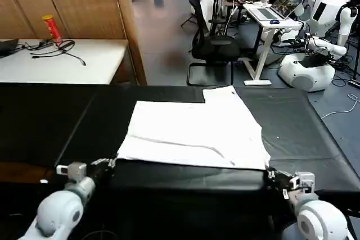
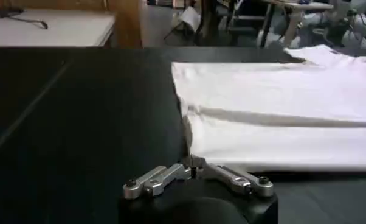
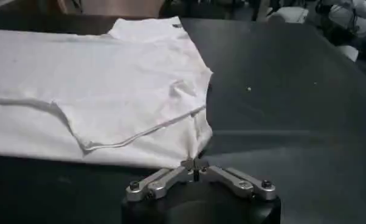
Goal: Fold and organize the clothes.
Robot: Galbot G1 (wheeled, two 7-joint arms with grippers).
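Black tabletop holds the white T-shirt, partly folded, plain side up, no print readable. Left tool and right tool each pinch a near corner.

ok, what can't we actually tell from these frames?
- T-shirt print: no lettering shows on the upper side; the underside is hidden against the black table.
- Left gripper fingertips: they meet at the shirt's near corner, but its own body partly hides them.
- Right gripper: same at the other near corner.
- Far sleeve: cut off by the left wrist view's edge.
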